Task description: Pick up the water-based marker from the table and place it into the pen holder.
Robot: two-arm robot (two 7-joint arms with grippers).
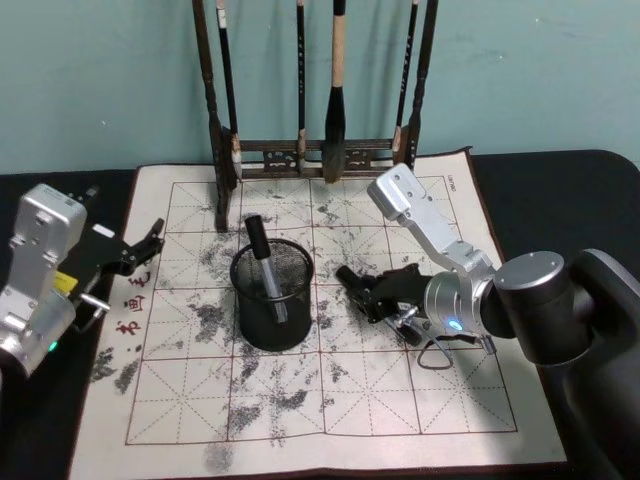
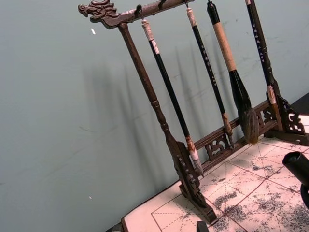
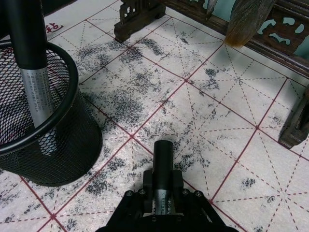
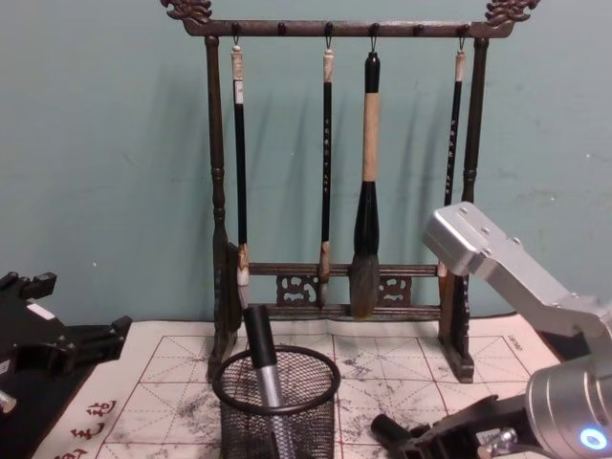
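Observation:
A black wire-mesh pen holder (image 1: 275,322) (image 4: 277,427) (image 3: 72,154) stands upright on the inked practice mat, with one black-capped, silver-bodied marker (image 1: 262,262) (image 4: 263,368) (image 3: 31,63) leaning inside it. My right gripper (image 1: 378,297) (image 3: 163,205) (image 4: 449,435) is just right of the holder, low over the mat. It is shut on a second water-based marker (image 1: 350,275) (image 3: 163,162) (image 4: 382,427), whose black end points toward the holder. My left gripper (image 1: 148,242) (image 4: 105,337) rests at the mat's left edge, open and holding nothing.
A tall dark wooden brush rack (image 1: 310,155) (image 4: 335,287) (image 2: 193,183) with several hanging brushes stands at the back of the gridded mat (image 1: 330,400). The mat lies on a black table (image 1: 560,170) before a teal wall.

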